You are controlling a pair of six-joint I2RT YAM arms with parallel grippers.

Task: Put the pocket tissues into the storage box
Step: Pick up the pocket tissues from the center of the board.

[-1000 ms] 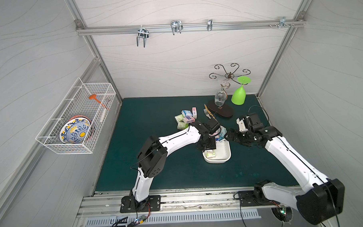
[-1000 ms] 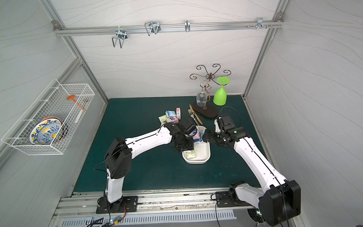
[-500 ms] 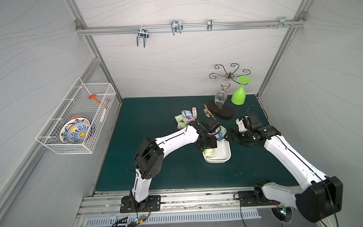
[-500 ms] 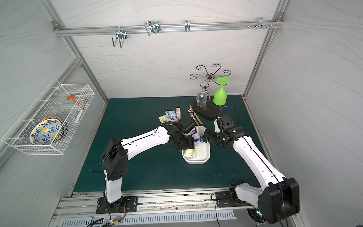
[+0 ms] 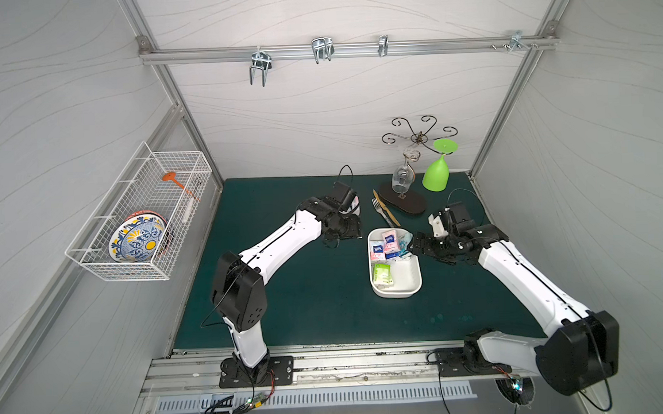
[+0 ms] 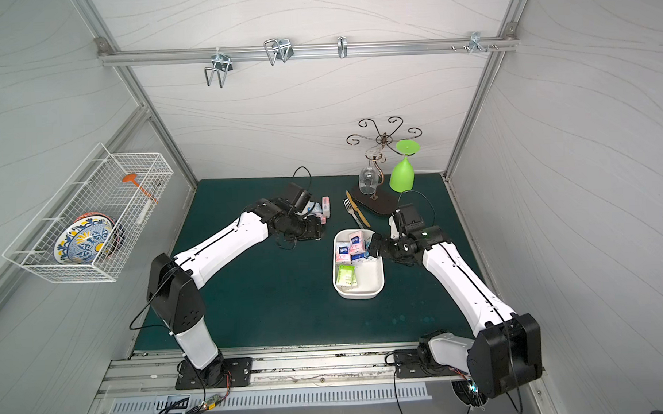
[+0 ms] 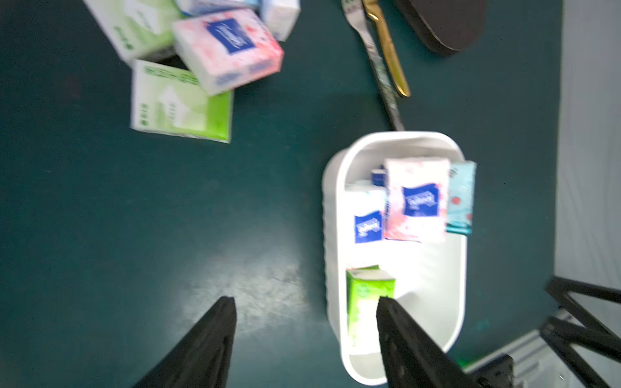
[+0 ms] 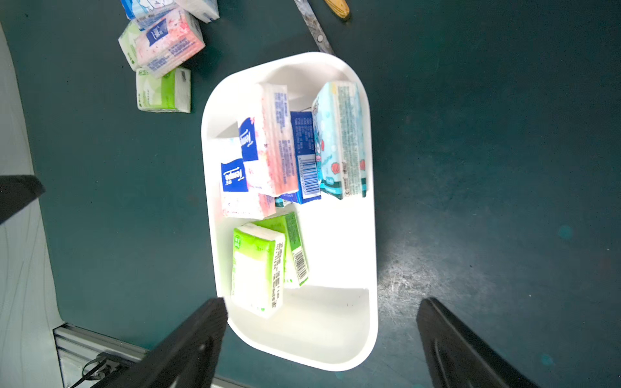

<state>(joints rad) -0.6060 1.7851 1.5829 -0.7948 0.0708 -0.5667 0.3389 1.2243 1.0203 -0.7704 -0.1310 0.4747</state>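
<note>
The left fingers [image 5: 349, 231] are off the storage box [image 5: 406, 278] now! A second ago they hung right over it; they have swung away to the loose pile [image 6: 321, 210] of tissue packs still on the desk [image 5: 307, 311]. They have also spread wider and are released, with nothing between them. The right fingers [image 5: 418, 246] have barely shifted: wide apart, empty, just beside the box's rim. The box lies between the two sets of fingers, closer to the right ones.

In both top views a green pack [image 5: 382, 274] and two pink packs [image 5: 389, 241] show inside the box. The right wrist view adds more: a second green pack [image 8: 295, 248] tucked under the first, and a dark blue pack [image 8: 304, 158] squeezed against a light blue pack [image 8: 341, 141] that leans on the wall.

In a top view the left arm covers most of the pile. The left wrist view opens it up, with a pink one lying across two green ones, but it is blurred, so the count beyond those is unsure.

A fork [image 5: 378, 208] and a gold knife [image 5: 390, 215] lie between the left fingers and the glass stand [image 5: 405, 204].
</note>
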